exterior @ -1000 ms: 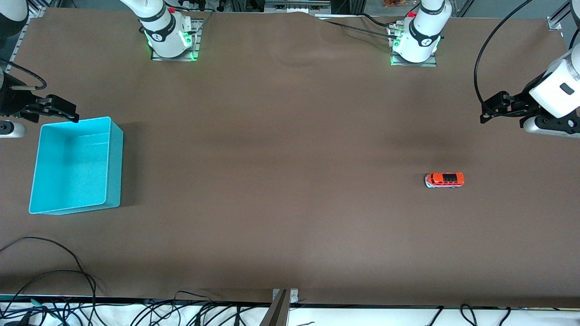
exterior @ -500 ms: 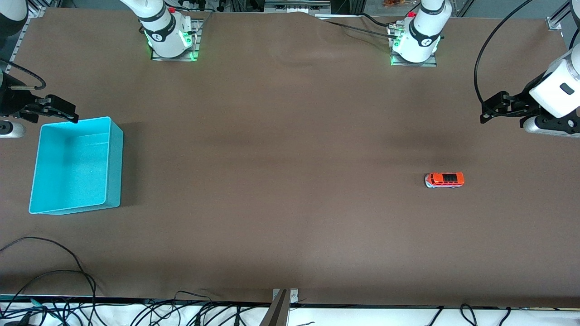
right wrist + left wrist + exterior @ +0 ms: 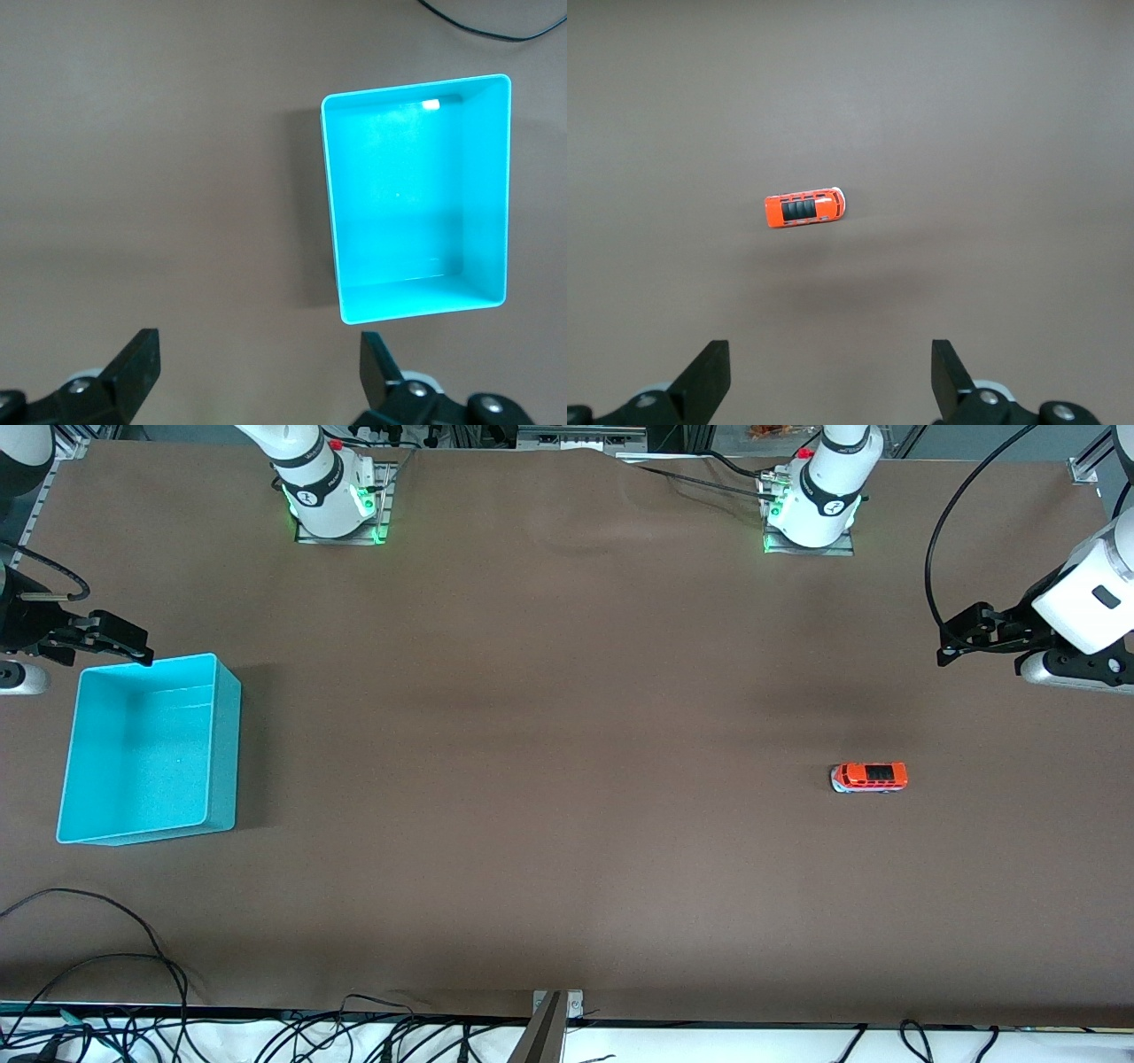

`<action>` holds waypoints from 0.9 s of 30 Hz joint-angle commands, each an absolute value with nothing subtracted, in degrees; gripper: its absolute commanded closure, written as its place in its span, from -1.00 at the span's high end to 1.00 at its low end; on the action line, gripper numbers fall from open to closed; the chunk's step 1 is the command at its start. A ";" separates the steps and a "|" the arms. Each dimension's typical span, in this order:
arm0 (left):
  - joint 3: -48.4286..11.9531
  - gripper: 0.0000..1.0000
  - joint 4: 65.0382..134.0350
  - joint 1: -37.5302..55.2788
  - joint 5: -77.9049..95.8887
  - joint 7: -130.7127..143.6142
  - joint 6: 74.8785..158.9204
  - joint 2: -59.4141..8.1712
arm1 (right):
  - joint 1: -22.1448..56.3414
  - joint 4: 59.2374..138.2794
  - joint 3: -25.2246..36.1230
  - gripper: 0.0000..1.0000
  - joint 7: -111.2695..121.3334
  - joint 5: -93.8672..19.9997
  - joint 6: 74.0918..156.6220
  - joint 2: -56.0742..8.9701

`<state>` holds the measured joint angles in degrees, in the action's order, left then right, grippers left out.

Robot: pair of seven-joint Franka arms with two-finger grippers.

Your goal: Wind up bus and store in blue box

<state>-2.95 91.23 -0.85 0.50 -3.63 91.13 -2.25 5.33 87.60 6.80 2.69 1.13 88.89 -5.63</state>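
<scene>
The bus (image 3: 869, 777) sits alone on the brown table (image 3: 567, 824), toward the left arm's end and nearer the front camera than either gripper. It stands on its wheels with its long side facing that camera and its whitish front pointing toward the right arm's end. It looks like a small, hard, light toy, probably die-cast or plastic, stiff enough to pinch firmly but apt to roll away on its wheels if nudged along its length. The best hold, I judge, is across the two long flat sides, at mid-body, with the fingers coming straight down over the roof. Winding likely means pulling it backward on its wheels against the tabletop, so the hold must stay low and square.

The blue box (image 3: 151, 746) lies well apart from the bus, at the right arm's end of the table, open at the top and with nothing in it.

The left gripper (image 3: 959, 644) hangs over bare table, farther up than the bus, its fingers spread wide and holding nothing. The right gripper (image 3: 120, 640) waits just over the box's farthest corner, likewise wide open with nothing between its fingers.

Counted: one bus, one box, two arms.
</scene>
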 commanded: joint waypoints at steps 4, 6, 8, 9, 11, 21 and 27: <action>-2.99 1.00 89.74 -1.23 -0.88 -4.48 90.09 -2.72 | 5.45 86.75 6.94 1.00 2.29 0.53 88.68 -5.63; -2.81 1.00 89.74 -1.41 -0.88 -4.48 90.09 -2.81 | 5.45 86.75 6.94 1.00 2.29 0.53 88.68 -5.63; -2.72 1.00 89.74 -1.41 -0.88 -4.48 90.09 -2.81 | 5.45 86.75 6.94 1.00 2.29 0.53 88.68 -5.63; -2.72 1.00 89.74 -1.41 -0.88 -4.48 90.09 -2.90 | 5.45 86.75 6.94 1.00 2.29 0.53 88.68 -5.63; -2.72 1.00 89.74 -1.32 -0.88 -4.40 90.09 -2.81 | 5.45 86.75 6.94 1.00 2.29 0.53 88.68 -5.63; -2.64 1.00 89.74 -2.55 -0.79 -4.57 89.39 -2.20 | 5.45 86.75 6.94 1.00 2.29 0.53 88.68 -5.71; -2.81 1.00 89.65 -1.76 -0.88 -4.75 89.47 -2.55 | 5.45 86.75 6.94 1.00 2.29 0.53 88.68 -5.63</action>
<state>-2.51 91.09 -2.09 0.46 -3.72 90.82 -2.21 5.33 87.59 6.80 2.69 1.13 88.89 -5.63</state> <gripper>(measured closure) 0.000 0.000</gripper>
